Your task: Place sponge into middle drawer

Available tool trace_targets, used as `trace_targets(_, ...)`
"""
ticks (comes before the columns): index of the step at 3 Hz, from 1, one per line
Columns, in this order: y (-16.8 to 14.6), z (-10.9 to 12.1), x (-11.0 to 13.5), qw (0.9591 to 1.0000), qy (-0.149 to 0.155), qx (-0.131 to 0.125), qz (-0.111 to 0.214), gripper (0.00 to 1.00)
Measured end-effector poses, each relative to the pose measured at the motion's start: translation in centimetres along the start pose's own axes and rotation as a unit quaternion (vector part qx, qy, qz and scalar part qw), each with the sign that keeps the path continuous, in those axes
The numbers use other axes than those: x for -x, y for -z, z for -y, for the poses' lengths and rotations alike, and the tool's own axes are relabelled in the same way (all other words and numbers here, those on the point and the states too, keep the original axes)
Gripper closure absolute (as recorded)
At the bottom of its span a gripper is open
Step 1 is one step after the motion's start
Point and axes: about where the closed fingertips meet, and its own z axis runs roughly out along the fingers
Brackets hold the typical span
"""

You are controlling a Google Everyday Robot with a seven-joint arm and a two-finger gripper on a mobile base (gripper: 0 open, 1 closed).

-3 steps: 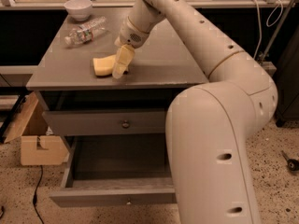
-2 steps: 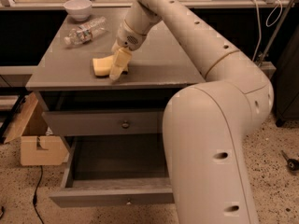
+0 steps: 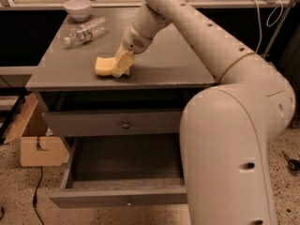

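The pale-yellow sponge (image 3: pixel 103 65) lies flat on the grey cabinet top (image 3: pixel 164 64), near its front edge. My gripper (image 3: pixel 121 65) points down at the sponge's right end, touching or overlapping it and resting low on the top. The middle drawer (image 3: pixel 122 198) stands pulled out below, its dark inside empty, with a small knob on its front. The upper drawer (image 3: pixel 125 124) above it is shut.
A white bowl (image 3: pixel 78 8) and a lying plastic water bottle (image 3: pixel 84 32) sit at the back left of the cabinet top. A cardboard box (image 3: pixel 35 142) stands on the floor to the left. My bulky arm (image 3: pixel 234 149) fills the right foreground.
The gripper stays at the sponge's right end. The arm's links have shifted slightly. The sponge has not visibly moved.
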Motion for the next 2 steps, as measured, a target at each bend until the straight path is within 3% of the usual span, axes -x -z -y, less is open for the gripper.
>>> trace_targets(1, 4.2, -1.7, 0.0, 0.9979, -0.021, -0.041, 0.045, 0.87)
trace_targets(2, 10.4, -5.1, -0.4, 0.9873, -0.063, -0.113, 0.092, 1.00)
